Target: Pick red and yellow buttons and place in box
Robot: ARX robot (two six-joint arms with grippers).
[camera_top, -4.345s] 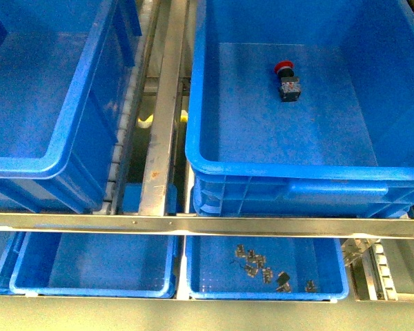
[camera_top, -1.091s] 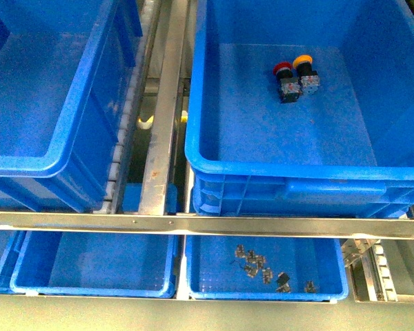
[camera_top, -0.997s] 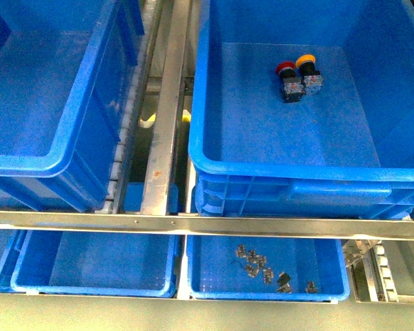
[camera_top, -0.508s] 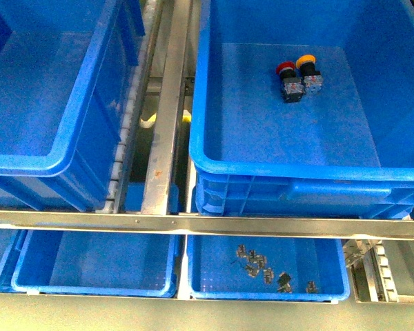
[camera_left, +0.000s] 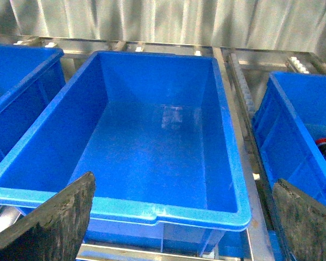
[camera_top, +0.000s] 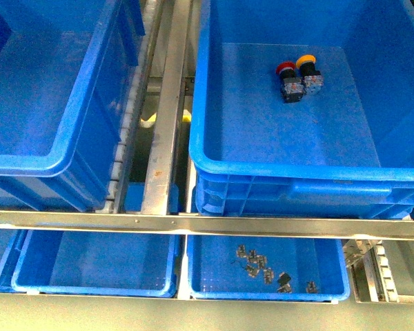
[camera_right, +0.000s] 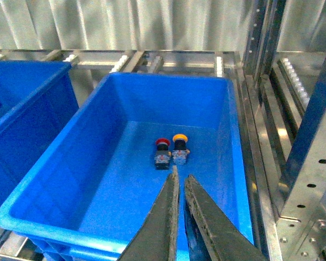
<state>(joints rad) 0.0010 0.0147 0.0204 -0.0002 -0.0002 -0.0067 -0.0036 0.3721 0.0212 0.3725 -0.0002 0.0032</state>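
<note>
Jaws: right gripper (camera_right: 180,179) nearly closed and empty, left gripper (camera_left: 179,217) wide open; 2 buttons (camera_top: 298,77) lay in the box (camera_top: 276,164) (touching), so regrasping could knock either.

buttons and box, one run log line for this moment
red button in box | yellow button beside it, touching | left jaws open, empty | right jaws nearly closed, empty

No legible text, labels, brand marks or numbers in any view; bins, rails and buttons carry none readable.
</note>
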